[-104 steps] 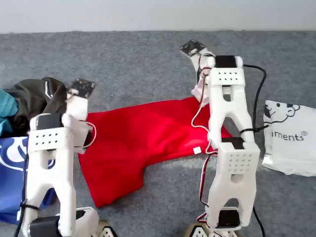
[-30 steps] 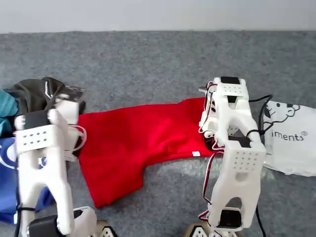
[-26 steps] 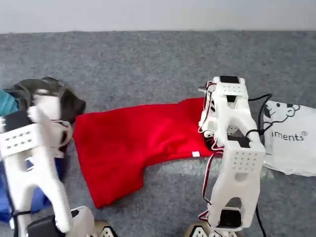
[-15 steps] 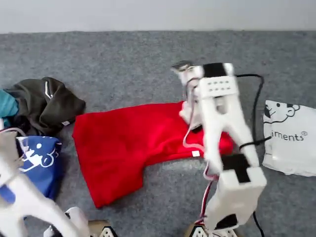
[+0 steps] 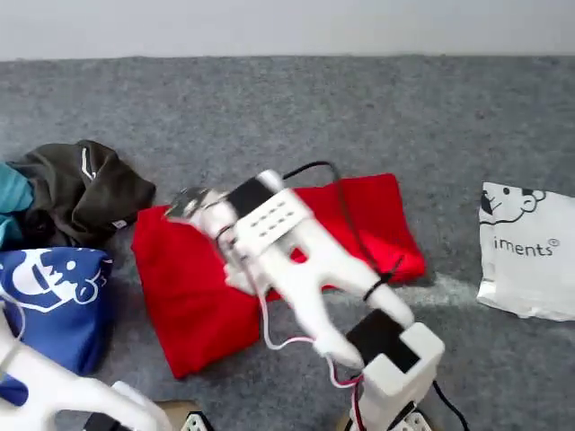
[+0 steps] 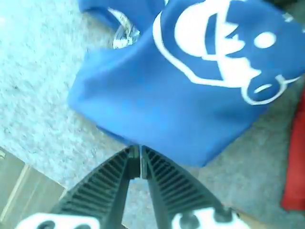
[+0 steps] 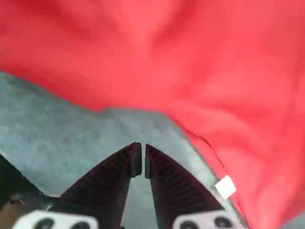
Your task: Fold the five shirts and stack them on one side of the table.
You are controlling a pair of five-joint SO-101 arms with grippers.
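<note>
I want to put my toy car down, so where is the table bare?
The widest bare stretch of grey table runs behind the red shirt, up to the wall. A narrower gap lies between it and the white bear-print piece, opening into the near right corner. The left is crowded: dark shirt, teal shirt and blue shirt bunch together.

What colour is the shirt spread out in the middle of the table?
The shirt is plain red; the high view shows it best.

surface: grey felt-like table cover [image 5: 296, 108] | back: plain pale wall [image 5: 287, 27] | edge: wood-toned strip [image 6: 12, 191] | light: soft, even
</note>
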